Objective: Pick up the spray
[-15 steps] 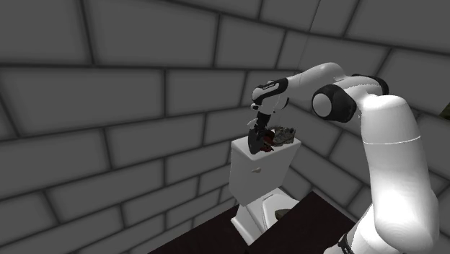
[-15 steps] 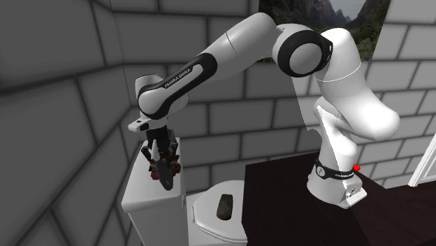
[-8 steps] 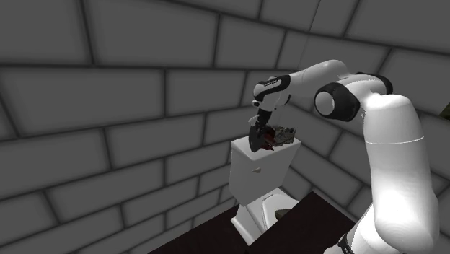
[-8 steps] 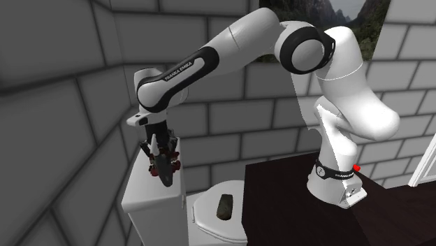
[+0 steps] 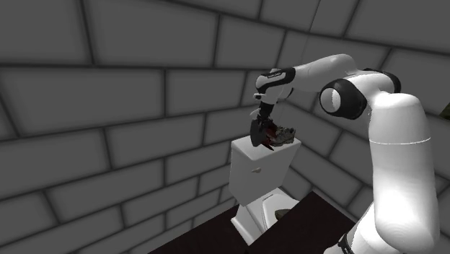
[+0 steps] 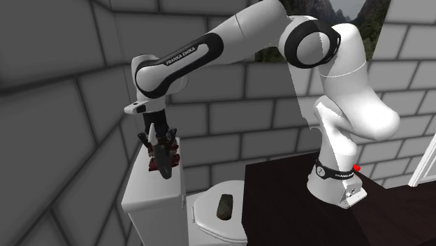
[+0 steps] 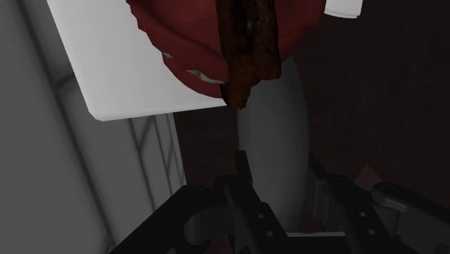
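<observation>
Clamped narrowly in the gripper (image 6: pixel 161 151): the spray (image 7: pixel 274 137), grey body pinched between both fingers, dark red head out past the tips. Hanging right over the white toilet tank (image 6: pixel 143 194), by its lid's edge. Down at the toilet bowl (image 6: pixel 202 216), a small dark object (image 6: pixel 224 206).

Dim grey block walls (image 5: pixel 108 108) all round; white toilet (image 5: pixel 251 172) mid-frame, dark floor (image 6: pixel 279 203) below, mountain picture (image 6: pixel 377 17) upper right.

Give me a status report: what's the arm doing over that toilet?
Gripper shut on the spray bottle. Bottle over the toilet tank. Another small item on the lid close by.
</observation>
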Tool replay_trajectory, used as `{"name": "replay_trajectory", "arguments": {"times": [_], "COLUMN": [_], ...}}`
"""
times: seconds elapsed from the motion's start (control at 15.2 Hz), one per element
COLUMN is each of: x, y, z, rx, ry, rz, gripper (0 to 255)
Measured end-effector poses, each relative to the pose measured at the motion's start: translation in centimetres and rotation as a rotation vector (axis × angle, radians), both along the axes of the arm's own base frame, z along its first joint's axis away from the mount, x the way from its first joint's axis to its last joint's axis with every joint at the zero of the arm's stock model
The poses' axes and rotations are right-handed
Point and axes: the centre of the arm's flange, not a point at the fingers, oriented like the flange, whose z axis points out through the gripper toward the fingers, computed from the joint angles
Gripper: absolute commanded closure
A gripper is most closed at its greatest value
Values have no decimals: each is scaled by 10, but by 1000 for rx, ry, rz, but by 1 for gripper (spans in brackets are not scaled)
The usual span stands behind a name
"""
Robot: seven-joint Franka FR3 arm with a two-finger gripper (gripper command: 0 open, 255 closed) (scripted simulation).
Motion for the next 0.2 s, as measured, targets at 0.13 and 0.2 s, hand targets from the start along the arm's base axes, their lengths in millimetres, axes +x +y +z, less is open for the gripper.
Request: {"name": "replay_trajectory", "arguments": {"times": [0.13, 0.2], "x": [0, 0], "y": [-1, -1], "z": [8, 12], "rx": [0, 0], "ry": [0, 0], "rz": [0, 0], "gripper": [255, 255]}}
